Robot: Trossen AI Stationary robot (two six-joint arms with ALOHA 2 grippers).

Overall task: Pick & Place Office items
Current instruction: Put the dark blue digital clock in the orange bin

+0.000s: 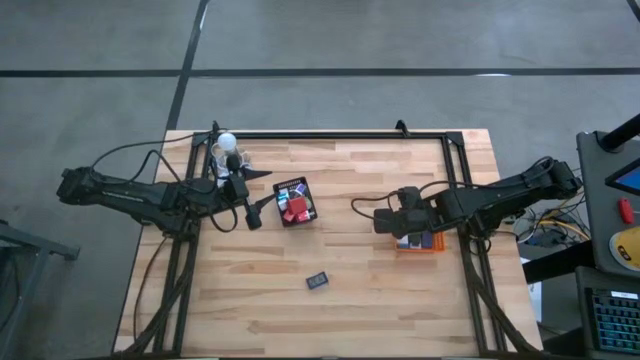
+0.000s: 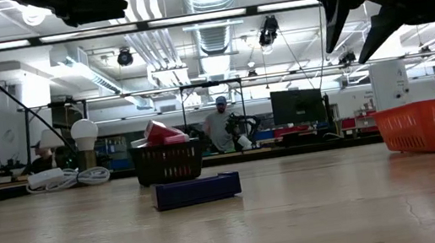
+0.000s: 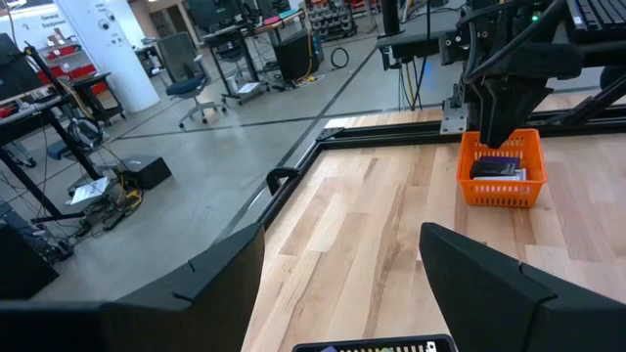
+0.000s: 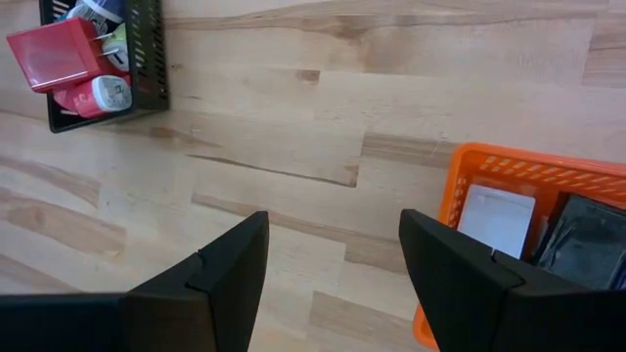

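A black mesh tray left of the table's middle holds red, pink, blue and white office items. A flat dark blue item lies flat on the bare wood nearer the front edge. An orange tray at the right holds a white item and a black item. My left gripper hovers open just left of the mesh tray, empty. My right gripper hangs open above the orange tray's left side, tilted down, empty.
A white round bulb with coiled cords stands at the far left corner. A black frame runs along the table's far and side edges. Bare wood lies between the two trays. In the low view a person shows in the room beyond.
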